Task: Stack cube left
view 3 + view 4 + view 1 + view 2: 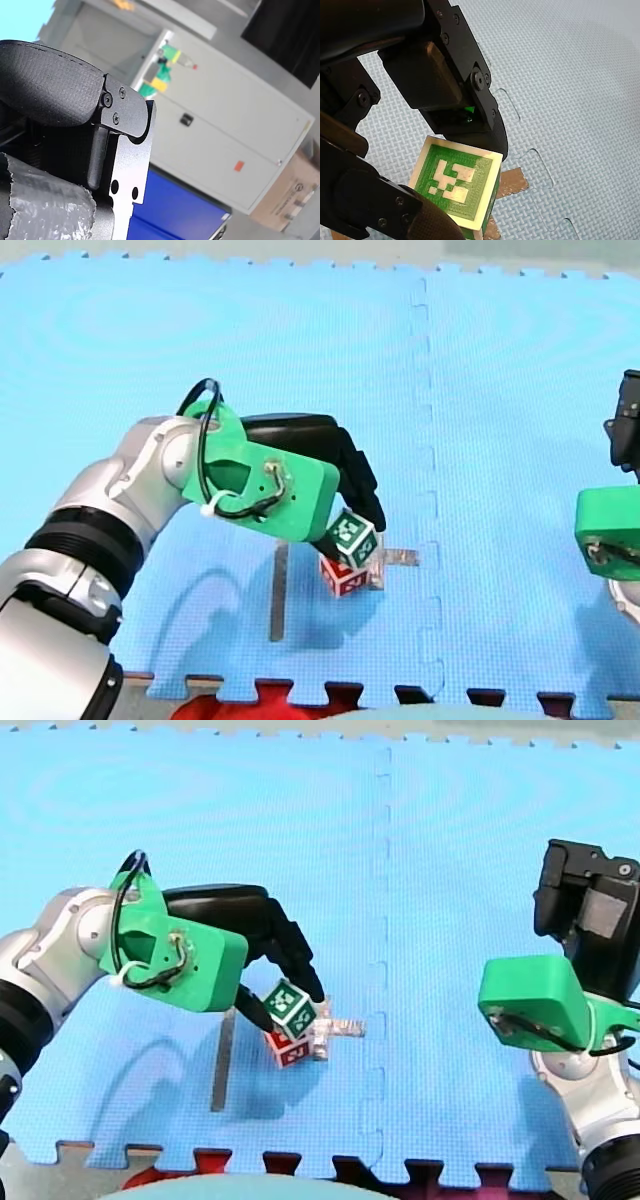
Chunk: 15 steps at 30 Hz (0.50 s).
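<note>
My left hand (pixel 352 532) is shut on a green cube with a white pattern (pixel 289 1003), near the front middle of the blue mat. Black fingers (pixel 470 100) press its far side, and another finger (pixel 395 210) presses its near side. The green cube is tilted and held right above a red cube (pixel 345 581), which rests on the mat; I cannot tell whether the two touch. My right hand (pixel 585 910) is held up at the right edge, far from both cubes and holding nothing.
A silver tape strip (pixel 279 592) lies on the mat left of the cubes, and a shorter tape piece (pixel 402 558) lies to their right. A mat seam (pixel 430 490) runs front to back. The mat's jagged front edge (pixel 300 688) is close by.
</note>
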Motion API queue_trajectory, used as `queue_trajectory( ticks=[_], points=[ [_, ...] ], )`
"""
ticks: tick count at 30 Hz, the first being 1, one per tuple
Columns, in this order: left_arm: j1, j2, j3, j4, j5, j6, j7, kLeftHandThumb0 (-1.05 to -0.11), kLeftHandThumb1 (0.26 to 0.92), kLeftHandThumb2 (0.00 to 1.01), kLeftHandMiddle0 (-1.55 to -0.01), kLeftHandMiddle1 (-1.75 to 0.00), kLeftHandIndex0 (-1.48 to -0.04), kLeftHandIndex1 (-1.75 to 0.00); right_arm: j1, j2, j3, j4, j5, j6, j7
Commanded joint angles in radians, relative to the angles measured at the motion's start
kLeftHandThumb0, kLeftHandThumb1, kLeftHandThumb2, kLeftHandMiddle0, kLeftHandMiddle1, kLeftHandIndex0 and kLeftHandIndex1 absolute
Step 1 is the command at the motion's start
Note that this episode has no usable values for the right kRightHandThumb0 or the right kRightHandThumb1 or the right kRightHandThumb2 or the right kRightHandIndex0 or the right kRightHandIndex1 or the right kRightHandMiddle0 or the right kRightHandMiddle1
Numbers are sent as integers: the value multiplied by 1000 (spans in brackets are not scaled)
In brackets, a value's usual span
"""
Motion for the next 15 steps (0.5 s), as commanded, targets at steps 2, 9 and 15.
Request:
queue_trajectory(
  ticks=[2, 9, 15],
  points=[
    [0, 3, -5, -3, 6, 5, 8, -441, 829, 5, -1084, -1746, -1363, -17, 4, -7, -3, -8, 1, 0, -3],
    [-19, 14, 0, 34, 12, 2, 25, -442, 831, 4, -1087, -1746, -1362, -15, 6, -6, -4, -10, 5, 4, 2],
    [-27, 17, 2, 43, 11, 9, 29, -447, 833, 4, -1086, -1746, -1352, -8, 4, -9, -6, -10, 6, 2, 4]
  ],
)
